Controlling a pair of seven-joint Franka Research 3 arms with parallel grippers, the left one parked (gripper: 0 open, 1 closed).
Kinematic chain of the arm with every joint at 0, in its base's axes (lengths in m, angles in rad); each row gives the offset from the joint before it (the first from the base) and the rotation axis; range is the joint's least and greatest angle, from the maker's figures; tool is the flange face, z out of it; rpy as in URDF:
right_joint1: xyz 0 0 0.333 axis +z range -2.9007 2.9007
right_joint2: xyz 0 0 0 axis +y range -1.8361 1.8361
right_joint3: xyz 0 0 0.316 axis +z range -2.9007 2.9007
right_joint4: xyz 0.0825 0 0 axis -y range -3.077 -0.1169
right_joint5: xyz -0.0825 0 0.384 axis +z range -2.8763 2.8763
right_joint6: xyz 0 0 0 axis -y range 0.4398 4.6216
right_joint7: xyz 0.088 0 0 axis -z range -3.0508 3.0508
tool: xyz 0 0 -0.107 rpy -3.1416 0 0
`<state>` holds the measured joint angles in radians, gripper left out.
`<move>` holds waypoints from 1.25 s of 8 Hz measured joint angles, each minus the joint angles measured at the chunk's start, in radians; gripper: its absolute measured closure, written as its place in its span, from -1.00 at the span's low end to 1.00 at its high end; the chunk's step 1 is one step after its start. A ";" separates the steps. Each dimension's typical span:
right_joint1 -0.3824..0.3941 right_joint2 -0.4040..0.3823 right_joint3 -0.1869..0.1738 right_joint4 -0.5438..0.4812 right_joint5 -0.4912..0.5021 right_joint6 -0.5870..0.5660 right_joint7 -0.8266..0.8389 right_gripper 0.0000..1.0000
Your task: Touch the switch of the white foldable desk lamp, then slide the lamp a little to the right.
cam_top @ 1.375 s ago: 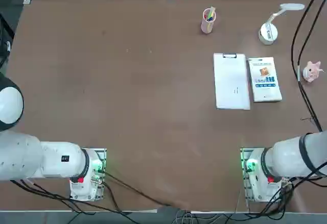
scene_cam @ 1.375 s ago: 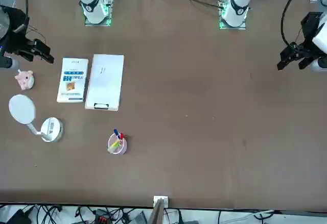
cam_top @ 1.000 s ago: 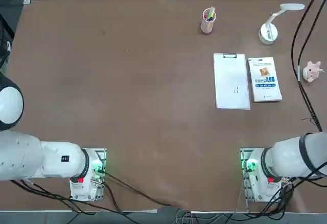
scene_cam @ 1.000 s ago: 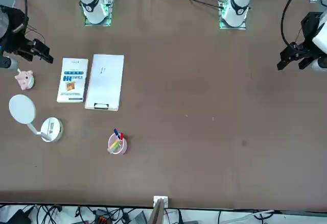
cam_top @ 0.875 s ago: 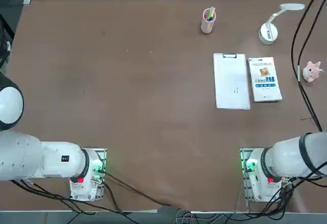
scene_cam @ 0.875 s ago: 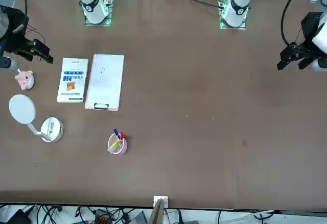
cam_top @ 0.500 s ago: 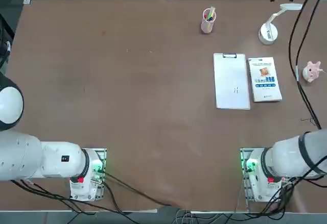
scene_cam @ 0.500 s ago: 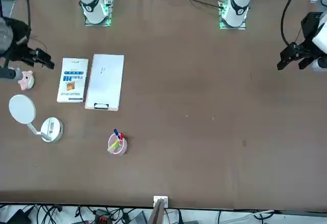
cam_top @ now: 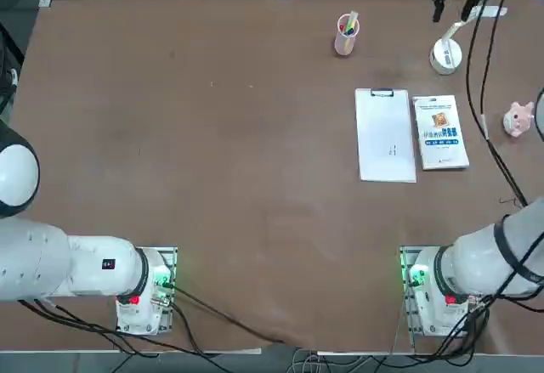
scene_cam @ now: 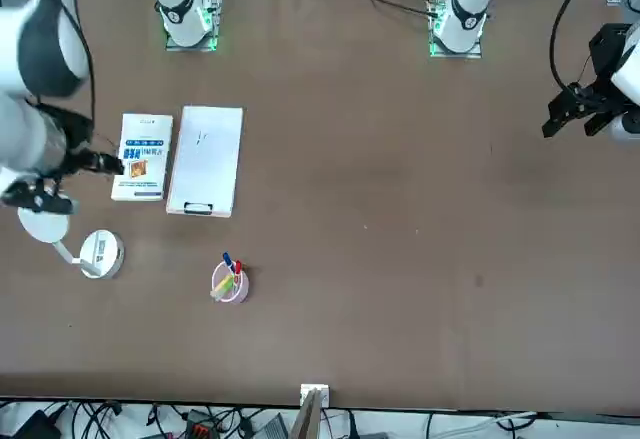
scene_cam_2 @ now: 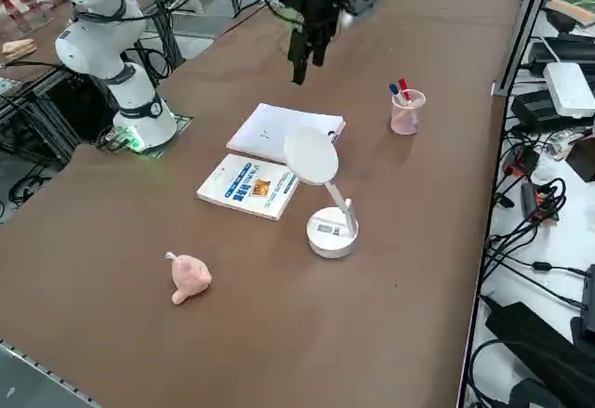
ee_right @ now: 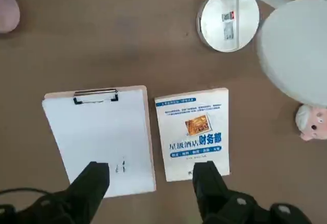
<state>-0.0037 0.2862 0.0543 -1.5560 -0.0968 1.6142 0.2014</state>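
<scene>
Standing untouched, the white foldable desk lamp shows round base and head; right pincer hangs wide open, empty.

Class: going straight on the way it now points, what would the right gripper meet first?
Probably the clipboard, near its edge beside the book; the open right gripper hangs well above them.
</scene>
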 joint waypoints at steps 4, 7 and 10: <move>0.004 0.128 -0.002 -0.049 -0.057 0.161 0.071 -1.00; 0.025 0.193 0.001 -0.116 -0.236 0.302 0.155 -1.00; 0.015 0.241 -0.010 -0.174 -0.313 0.438 0.187 -1.00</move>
<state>0.0110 0.5271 0.0440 -1.7302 -0.4100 2.0522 0.3881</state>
